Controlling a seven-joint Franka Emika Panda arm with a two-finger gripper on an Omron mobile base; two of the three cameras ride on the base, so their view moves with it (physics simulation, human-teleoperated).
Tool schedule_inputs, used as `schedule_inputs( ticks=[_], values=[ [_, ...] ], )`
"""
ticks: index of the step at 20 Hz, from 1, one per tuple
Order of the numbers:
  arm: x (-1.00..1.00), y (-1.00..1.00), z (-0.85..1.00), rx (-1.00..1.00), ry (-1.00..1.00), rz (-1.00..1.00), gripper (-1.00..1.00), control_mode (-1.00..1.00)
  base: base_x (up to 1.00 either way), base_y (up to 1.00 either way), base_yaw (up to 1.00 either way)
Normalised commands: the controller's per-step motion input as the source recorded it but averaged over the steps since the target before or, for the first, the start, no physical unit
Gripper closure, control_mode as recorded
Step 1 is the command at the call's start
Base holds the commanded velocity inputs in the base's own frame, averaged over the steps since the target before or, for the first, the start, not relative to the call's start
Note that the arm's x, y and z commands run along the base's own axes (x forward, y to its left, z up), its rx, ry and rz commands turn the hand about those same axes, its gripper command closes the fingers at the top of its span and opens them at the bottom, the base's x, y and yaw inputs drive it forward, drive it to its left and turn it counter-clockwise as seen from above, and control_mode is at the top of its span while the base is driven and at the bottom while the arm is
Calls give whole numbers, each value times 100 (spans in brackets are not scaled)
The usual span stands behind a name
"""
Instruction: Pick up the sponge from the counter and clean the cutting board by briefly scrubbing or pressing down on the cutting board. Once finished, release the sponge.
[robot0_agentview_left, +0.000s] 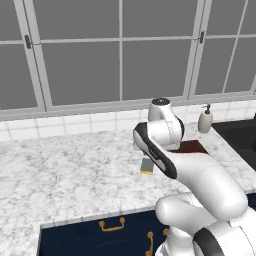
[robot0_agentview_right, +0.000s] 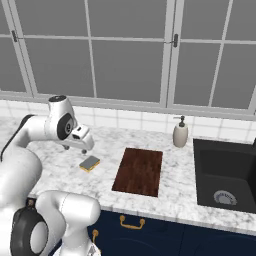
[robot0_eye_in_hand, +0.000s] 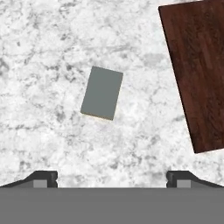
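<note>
The sponge (robot0_eye_in_hand: 102, 92) lies flat on the white marble counter (robot0_eye_in_hand: 43, 65), grey-green side up with a thin yellow edge showing. From the base it appears as a small block (robot0_agentview_right: 90, 163) left of the cutting board (robot0_agentview_right: 139, 171), partly behind my arm (robot0_agentview_left: 146, 165). The dark reddish-brown board (robot0_eye_in_hand: 197, 74) lies apart from the sponge, with a strip of counter between them. My gripper (robot0_agentview_right: 79, 147) hovers above the counter just on the near side of the sponge. It is open (robot0_eye_in_hand: 111, 178), fingertips wide apart, holding nothing.
A white soap dispenser (robot0_agentview_right: 180, 132) stands by the tiled wall behind the board. A black sink (robot0_agentview_right: 225, 175) is set into the counter to the right. Windows run along the back. Navy cabinets with gold handles (robot0_agentview_right: 132, 223) sit below the counter edge.
</note>
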Motion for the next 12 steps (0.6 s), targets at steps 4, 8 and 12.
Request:
schedule_inputs(
  ticks=[4,8,12],
  values=[
    [41,0,-47,0,1,0,-100,-100,0,0,0],
    [45,0,-32,2,3,0,-100,-100,0,0,0],
    [43,0,-21,5,8,0,-100,-100,0,0,0]
  ],
)
